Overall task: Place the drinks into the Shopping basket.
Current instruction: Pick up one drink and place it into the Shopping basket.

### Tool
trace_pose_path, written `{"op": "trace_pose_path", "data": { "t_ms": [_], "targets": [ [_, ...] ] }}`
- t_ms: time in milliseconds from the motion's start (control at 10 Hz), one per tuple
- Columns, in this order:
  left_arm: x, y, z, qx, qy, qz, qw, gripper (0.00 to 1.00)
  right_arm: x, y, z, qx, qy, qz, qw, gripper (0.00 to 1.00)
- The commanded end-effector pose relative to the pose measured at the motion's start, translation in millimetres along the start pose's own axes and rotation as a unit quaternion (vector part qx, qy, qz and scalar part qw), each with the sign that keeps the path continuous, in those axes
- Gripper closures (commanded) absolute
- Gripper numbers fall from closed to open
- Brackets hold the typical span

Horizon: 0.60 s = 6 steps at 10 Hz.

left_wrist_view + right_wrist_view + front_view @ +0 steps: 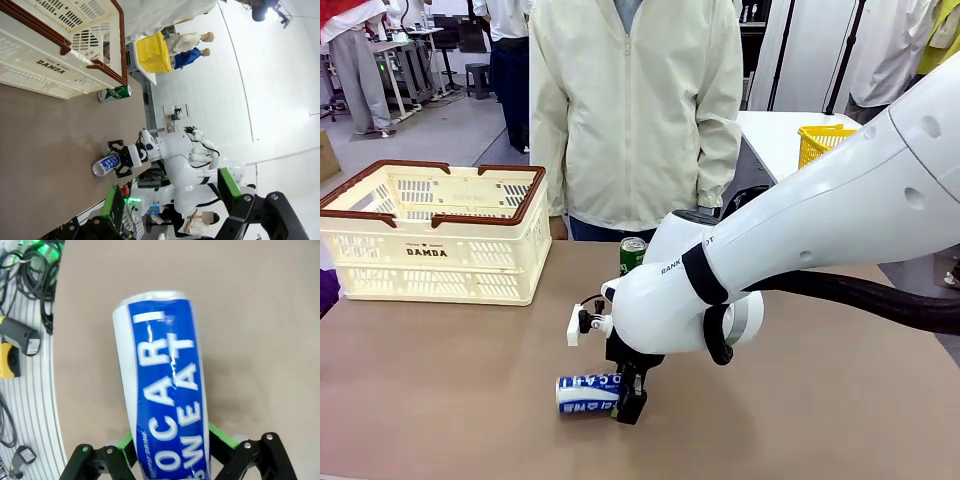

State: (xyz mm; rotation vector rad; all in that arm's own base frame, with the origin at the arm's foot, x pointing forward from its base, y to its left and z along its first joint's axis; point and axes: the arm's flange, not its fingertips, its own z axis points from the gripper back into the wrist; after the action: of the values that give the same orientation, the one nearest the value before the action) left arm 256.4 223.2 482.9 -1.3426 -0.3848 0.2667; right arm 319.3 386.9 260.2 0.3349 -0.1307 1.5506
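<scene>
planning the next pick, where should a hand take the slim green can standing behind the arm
Probably mid-body of the slim green metal can, across its round wall, coming from the robot's side: it stands upright, and the cream slotted plastic basket sits to its left.

A person [635,110] in a cream zip jacket is standing at the far edge of the brown table [450,400], facing across it. Behind and to the right, a yellow mesh basket [823,142] is sitting on a white table [770,135]. Farther back on the left, other people [355,60] are standing near a black stool [480,78]. In the right wrist view, black cables [30,275] are lying on a white ribbed surface beside the tabletop, with a yellow-and-black device [7,360] resting near them.
</scene>
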Motion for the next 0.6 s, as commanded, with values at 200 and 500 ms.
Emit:
{"op": "trace_pose_path", "data": {
  "t_ms": [200, 500],
  "targets": [
    [-0.8, -2.1, 1.7, -0.006, 0.002, 0.001, 1.0, 0.0, -3.5, -2.9, -8.2, -0.013, 0.007, -0.014, 1.0, 0.0],
    [-0.8, -2.1, 1.7, -0.006, 0.002, 0.001, 1.0, 0.0, -3.7, -2.8, -4.7, -0.009, 0.003, -0.012, 1.0, 0.0]
  ]
}}
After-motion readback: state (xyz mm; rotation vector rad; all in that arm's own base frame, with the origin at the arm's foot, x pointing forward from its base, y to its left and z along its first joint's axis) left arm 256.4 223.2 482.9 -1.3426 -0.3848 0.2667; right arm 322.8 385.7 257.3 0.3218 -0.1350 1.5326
